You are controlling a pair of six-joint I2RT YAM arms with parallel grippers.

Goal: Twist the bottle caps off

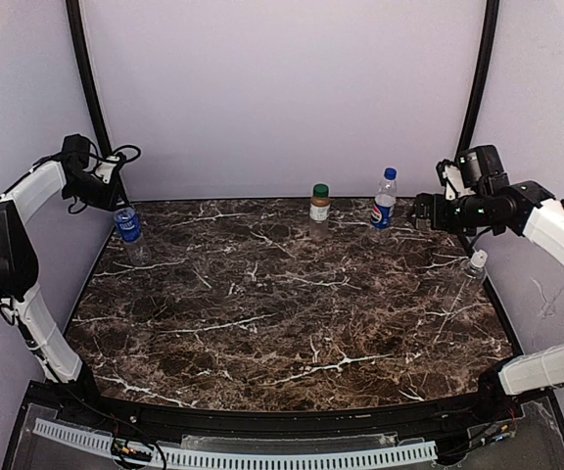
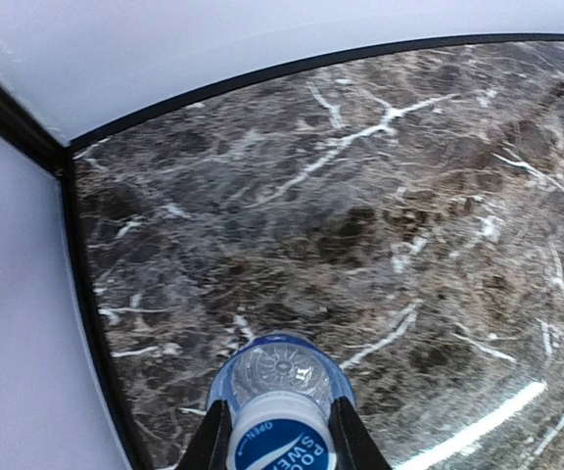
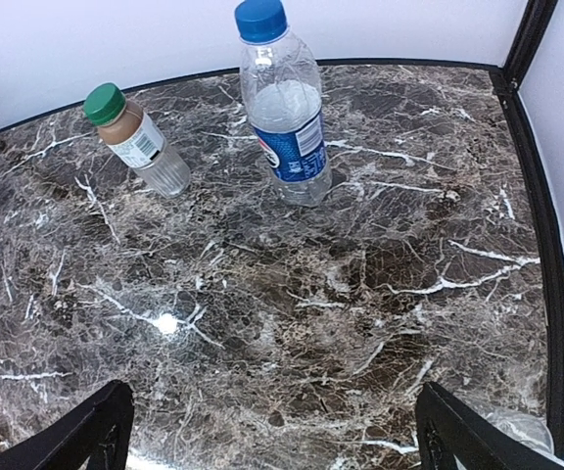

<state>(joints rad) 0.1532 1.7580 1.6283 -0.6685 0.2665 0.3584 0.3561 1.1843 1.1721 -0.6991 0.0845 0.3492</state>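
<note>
Bottles look like light, thin plastic, so I'd guess they squash and spin if squeezed carelessly. Left fingers (image 2: 211,446) are pinching the blue-label bottle (image 2: 280,377) at the far left corner of the counter (image 2: 390,196), its cap in plain sight. Right fingers (image 3: 96,431) are spread wide at the far right, facing the blue cap (image 3: 260,20) and green cap (image 3: 104,103). Best bet: hold the body firmly, twist at the cap's rim

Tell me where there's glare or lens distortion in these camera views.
Left wrist view: a bright glare streak on the marble table at lower right, the table's far edge bowed by the lens, the blue-labelled bottle close and soft. Right wrist view: one small glare spot left of centre. Top view: even, soft light.
</note>
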